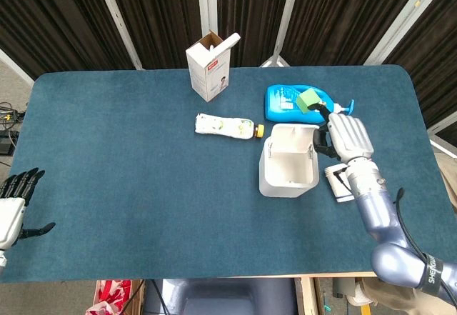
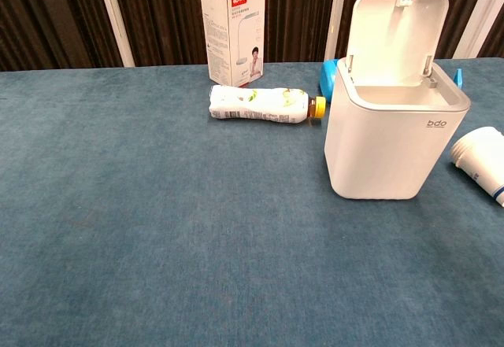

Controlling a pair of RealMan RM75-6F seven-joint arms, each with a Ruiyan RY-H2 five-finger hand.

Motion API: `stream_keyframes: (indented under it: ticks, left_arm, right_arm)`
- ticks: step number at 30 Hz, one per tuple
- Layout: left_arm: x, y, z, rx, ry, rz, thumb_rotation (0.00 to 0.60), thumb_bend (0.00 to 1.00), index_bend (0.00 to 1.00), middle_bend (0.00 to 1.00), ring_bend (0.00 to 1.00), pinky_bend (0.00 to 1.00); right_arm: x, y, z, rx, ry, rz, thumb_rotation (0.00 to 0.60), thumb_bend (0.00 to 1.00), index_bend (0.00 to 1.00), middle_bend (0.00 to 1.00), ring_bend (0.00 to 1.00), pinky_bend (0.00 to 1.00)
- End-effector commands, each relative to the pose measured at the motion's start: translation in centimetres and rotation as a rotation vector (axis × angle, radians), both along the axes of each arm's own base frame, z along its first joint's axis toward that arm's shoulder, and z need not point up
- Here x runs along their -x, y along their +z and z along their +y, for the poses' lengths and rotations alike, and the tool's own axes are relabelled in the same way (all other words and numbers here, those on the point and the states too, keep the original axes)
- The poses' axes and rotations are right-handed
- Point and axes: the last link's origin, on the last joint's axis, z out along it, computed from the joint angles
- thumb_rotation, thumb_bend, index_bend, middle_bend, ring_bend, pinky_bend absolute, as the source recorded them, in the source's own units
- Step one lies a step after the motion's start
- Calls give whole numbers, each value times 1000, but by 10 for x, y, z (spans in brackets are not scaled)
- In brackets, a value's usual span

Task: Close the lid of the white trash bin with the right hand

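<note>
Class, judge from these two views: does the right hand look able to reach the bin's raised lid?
Probably yes. The right hand hovers beside the upright lid of the white trash bin, with nothing visible between them.

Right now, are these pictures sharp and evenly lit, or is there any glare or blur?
Head view: sharp, even light, soft shadows beside the white trash bin and carton. Chest view: sharp too, though the raised lid looks bright, nearly washed out.
</note>
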Motion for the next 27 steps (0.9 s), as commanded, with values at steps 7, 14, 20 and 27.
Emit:
stream_keyframes:
  ticks: [7, 14, 20, 27]
  left_arm:
    - [-1, 1, 0, -4, -7, -7, 600, 0, 0, 0, 0, 0]
    - [-2, 1, -1, -3, -13, -8, 600, 0, 0, 0, 0, 0]
    - [-2, 1, -1, 0, -15, -10, 600, 0, 0, 0, 0, 0]
    - [-3, 0, -2, 2, -18, -9, 600, 0, 0, 0, 0, 0]
  right_arm:
    - [-2, -13, 7, -47, -32, 20, 600, 697, 289, 816, 881, 863]
    - [-4, -17, 14, -73, -39, 22, 600, 697, 289, 816, 881, 863]
    - [-8, -19, 27, -98, -24, 23, 600, 702, 289, 816, 881, 863]
    - [-9, -22, 55, -157, 0, 28, 600, 706, 289, 816, 881, 863]
